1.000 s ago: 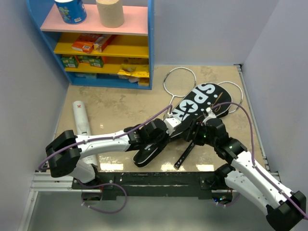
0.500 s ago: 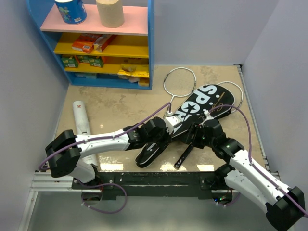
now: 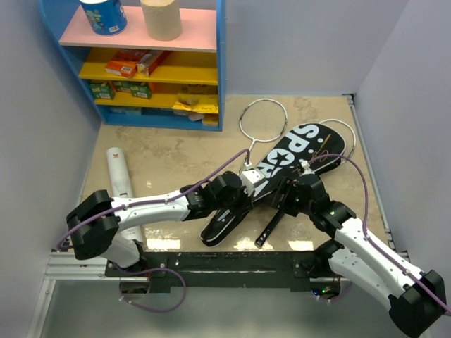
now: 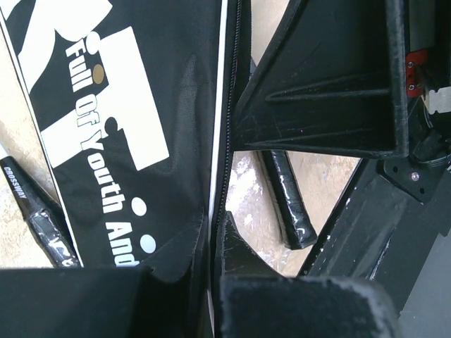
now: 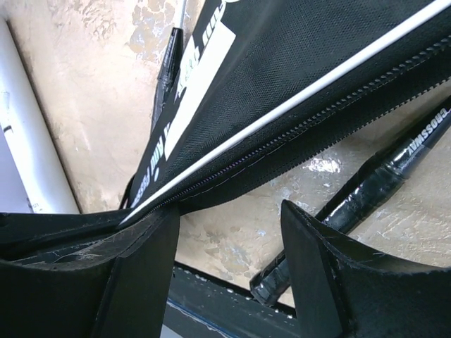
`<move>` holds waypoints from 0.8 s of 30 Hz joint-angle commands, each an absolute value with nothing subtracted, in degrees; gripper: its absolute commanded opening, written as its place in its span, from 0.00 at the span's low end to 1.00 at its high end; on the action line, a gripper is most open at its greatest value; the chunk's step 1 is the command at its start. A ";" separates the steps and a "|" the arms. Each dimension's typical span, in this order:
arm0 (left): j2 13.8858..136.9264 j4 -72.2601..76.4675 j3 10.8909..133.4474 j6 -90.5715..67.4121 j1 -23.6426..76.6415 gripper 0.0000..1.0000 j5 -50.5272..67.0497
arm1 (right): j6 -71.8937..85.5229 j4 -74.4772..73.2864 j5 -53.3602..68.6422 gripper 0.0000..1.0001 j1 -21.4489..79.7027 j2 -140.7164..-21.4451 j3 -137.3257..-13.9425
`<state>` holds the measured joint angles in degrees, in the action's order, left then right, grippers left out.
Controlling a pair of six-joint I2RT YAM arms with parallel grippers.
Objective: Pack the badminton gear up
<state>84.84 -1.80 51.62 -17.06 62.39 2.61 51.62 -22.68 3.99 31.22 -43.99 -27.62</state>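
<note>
Well, the left claw (image 4: 210, 246) pinches the zip edge of the black bag (image 3: 299, 148), lying toward two o'clock on the worktop (image 3: 169, 155), likely holding it steady so the spread right claw (image 5: 229, 229) can open it

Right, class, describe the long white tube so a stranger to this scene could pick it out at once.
Start at the blue shelf unit at the table's far left. In front of it, by the left wall, lies the white tube, its near end under the left arm. It is the only white cylinder, lying clear of the black bag to the right.
</note>
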 commanded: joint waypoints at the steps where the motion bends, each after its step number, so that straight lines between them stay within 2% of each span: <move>1: 83.23 3.34 51.15 -18.46 63.72 0.00 6.77 | 53.35 -19.51 0.62 0.63 31.20 -43.59 -28.12; 24: 85.08 4.83 50.98 -17.40 65.57 0.00 7.56 | 55.11 -20.48 -0.09 0.63 31.20 -42.98 -30.41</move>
